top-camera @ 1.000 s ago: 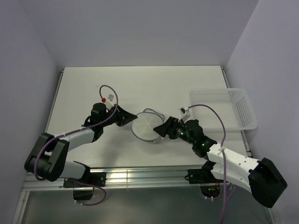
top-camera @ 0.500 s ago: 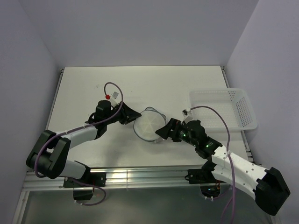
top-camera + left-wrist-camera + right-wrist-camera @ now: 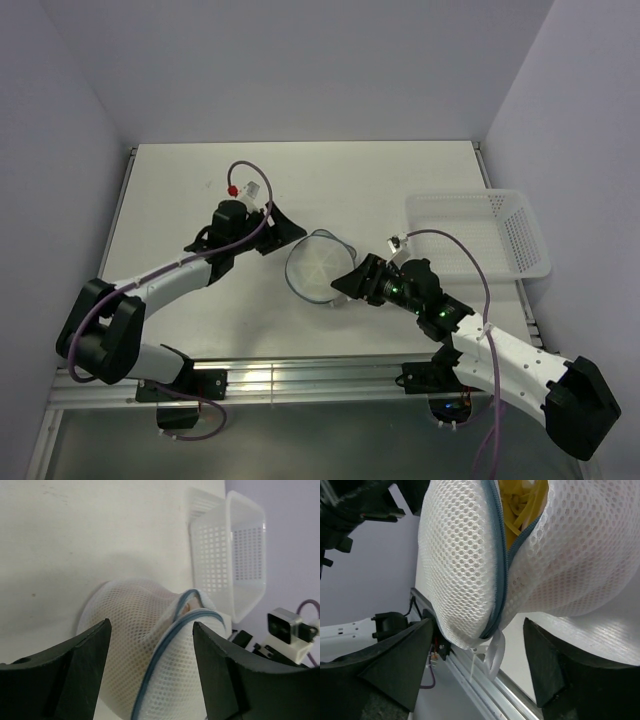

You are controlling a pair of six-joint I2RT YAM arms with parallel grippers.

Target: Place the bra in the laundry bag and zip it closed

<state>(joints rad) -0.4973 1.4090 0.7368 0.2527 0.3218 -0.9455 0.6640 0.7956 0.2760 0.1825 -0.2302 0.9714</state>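
The laundry bag [image 3: 315,268], a round white mesh pouch with a blue-grey zip rim, lies mid-table between both arms. Its zip [image 3: 501,570] gapes at one stretch, and the yellow bra [image 3: 522,500] shows inside. My left gripper [image 3: 285,232] is open just up-left of the bag and touches nothing; in the left wrist view the bag [image 3: 130,615] fills the space ahead of its spread fingers [image 3: 80,665]. My right gripper [image 3: 345,283] is open at the bag's right edge. The bag's lower rim and a white loop tab [image 3: 495,652] hang between its fingers [image 3: 555,665].
A white plastic lattice basket [image 3: 480,235] stands at the table's right edge, behind the right arm, and also shows in the left wrist view as the basket [image 3: 230,555]. The aluminium rail [image 3: 300,375] runs along the near table edge.
My left gripper has opened, let go of the bag's left rim and moved only slightly. The bag shifted slightly right. My right gripper stays at the bag's right edge.
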